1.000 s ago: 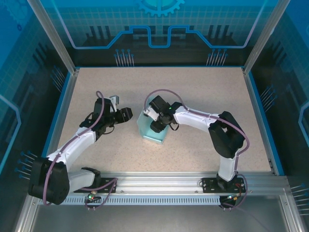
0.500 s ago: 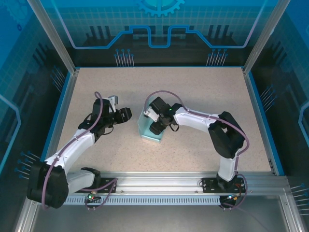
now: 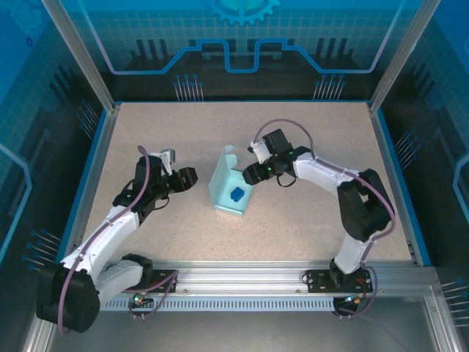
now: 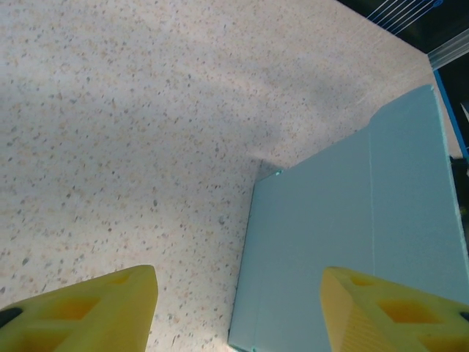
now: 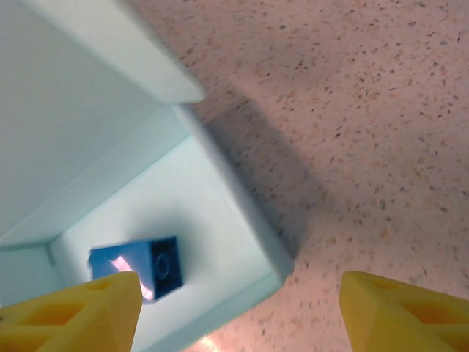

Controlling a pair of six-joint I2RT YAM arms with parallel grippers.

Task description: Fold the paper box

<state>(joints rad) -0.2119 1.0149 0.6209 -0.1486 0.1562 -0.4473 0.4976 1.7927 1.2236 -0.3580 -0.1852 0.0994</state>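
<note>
Both pairs of fingers (image 4: pixel 88 308) stand apart, empty: left gripper (image 3: pixel 192 177) beside the open paper box (image 3: pixel 223 183), right gripper (image 3: pixel 248 175) near the blue cube (image 3: pixel 236 196) inside it.

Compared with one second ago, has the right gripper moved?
Yes. The right gripper has pulled back off the paper box, rightward toward the table's right edge.

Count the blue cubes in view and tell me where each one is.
1. The blue cube lies on the floor of the open paper box; its raised flap could hide another.
</note>
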